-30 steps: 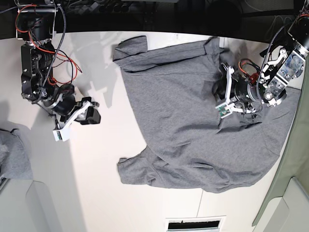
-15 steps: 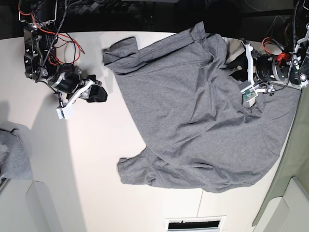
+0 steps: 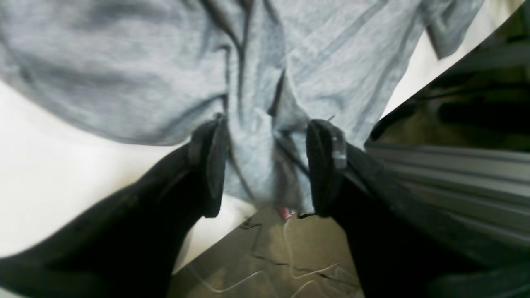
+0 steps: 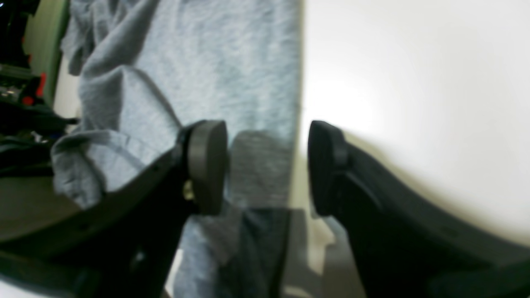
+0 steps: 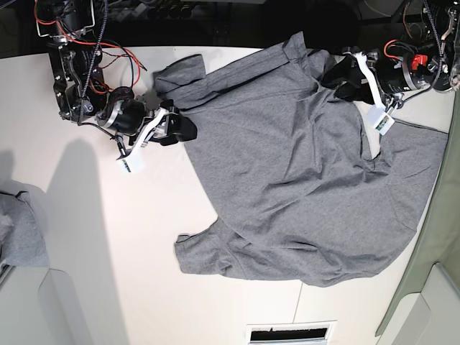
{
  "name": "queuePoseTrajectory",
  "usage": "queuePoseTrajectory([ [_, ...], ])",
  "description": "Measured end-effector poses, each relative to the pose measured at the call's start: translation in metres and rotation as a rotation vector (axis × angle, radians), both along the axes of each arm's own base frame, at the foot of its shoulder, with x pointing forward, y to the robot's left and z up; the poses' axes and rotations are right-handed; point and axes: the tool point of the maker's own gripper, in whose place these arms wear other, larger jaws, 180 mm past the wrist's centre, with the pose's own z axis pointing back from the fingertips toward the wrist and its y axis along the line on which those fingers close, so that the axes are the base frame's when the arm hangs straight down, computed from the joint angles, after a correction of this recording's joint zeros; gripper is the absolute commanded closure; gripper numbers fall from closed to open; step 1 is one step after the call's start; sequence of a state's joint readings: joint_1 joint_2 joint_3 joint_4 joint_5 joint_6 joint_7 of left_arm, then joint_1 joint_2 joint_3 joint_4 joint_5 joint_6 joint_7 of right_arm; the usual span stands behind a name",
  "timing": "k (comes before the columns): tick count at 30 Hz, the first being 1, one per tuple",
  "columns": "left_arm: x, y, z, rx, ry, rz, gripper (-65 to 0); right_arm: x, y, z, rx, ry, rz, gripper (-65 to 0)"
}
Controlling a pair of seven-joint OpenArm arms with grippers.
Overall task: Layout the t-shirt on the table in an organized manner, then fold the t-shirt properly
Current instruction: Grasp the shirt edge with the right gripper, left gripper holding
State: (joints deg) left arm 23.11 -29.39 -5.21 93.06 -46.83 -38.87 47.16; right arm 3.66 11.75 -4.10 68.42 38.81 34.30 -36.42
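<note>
So the t-shirt (image 5: 302, 194) is spread over the right half of the bench (image 5: 129, 244), mostly flat but not tidy: its far edge runs right up to the dark rear edge of the bench, the right side reaches the bench's right edge, and one sleeve (image 5: 205, 255) pokes out toward the near left. Loads of bare white surface on the left and near-left, so that's where the free room is. The fabric is soft heather grey, no print, with long shallow creases across the body and a bunched fold at the far left corner (image 5: 180, 75). The right pincer (image 5: 171, 129) sits at the shirt's left edge near that fold; in the right wrist view its jaws stand apart, straddling the straight cloth edge, with the left pad (image 4: 207, 165) over the grey cloth and the other over bare white bench, nothing clamped. Its arm comes in low from the far left. The left pincer (image 5: 348, 75) is at the far right corner, reaching in from the right; in its wrist view the jaws are spread with a rumpled ridge of cloth (image 3: 265, 165) lying between them, and the pads don't look pressed on it. A smaller grey bundle (image 5: 21, 237) sits at the left edge.
</note>
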Motion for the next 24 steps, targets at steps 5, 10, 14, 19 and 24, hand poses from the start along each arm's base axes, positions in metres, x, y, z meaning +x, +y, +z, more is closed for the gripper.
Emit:
queuePoseTrajectory([
  [5, -0.014, -0.002, -0.024, -0.014, 0.063, 0.055, -22.8, -0.005, 0.017, 0.001, 0.023, 0.012, 0.027, -19.2],
  [10, -0.014, -0.007, -0.027, -0.033, 0.066, 0.064, 0.0, -0.003, 0.032, 0.003, 0.037, 0.012, 0.038, 0.0],
  [14, 0.005, 0.006, -0.011, -0.056, 0.022, 0.074, 0.0, 0.038, 0.021, 0.026, 0.028, -0.07, 0.008, 0.0],
  [19, 0.035, -0.001, 0.041, -0.071, -0.136, -0.01, 0.0, 0.104, -0.008, 0.08, 0.029, -0.199, -0.066, 0.0],
  [24, 0.045, -0.031, 0.084, -0.087, -0.271, -0.116, 0.0, 0.126, -0.018, 0.103, -0.006, -0.211, -0.047, -3.4],
])
